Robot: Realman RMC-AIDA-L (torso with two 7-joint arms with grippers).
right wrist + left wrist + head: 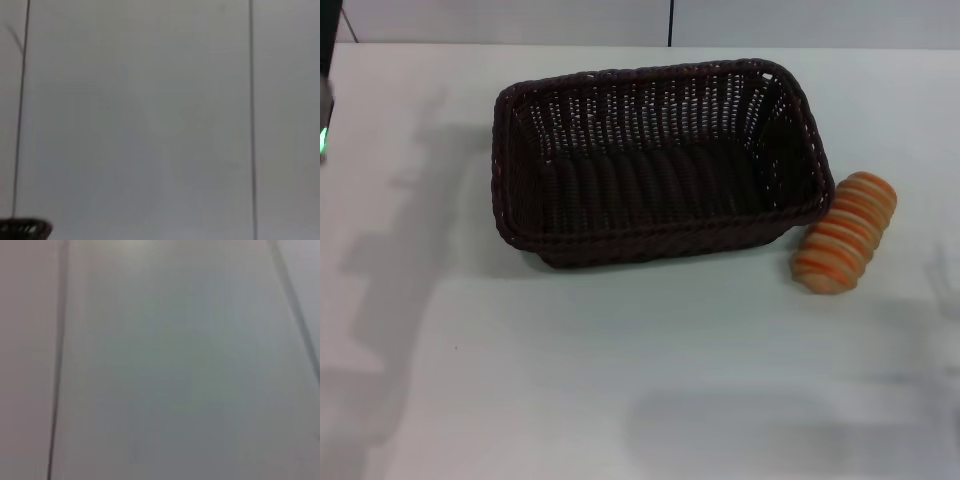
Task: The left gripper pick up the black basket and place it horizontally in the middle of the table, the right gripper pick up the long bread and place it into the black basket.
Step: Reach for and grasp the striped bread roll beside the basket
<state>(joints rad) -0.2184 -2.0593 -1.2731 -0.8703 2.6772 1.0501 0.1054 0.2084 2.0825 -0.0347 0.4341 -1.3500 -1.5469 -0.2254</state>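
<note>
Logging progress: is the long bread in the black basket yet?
Not yet. The long bread lies on the table beside the empty black basket.

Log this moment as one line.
basket: mid-table, upright, empty | bread: on table, at basket's right end, outside | grippers: not in view

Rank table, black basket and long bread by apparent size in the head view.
1. table, fills most of the view.
2. black basket, far smaller than the table.
3. long bread, smallest, beside the basket's right end.
</note>
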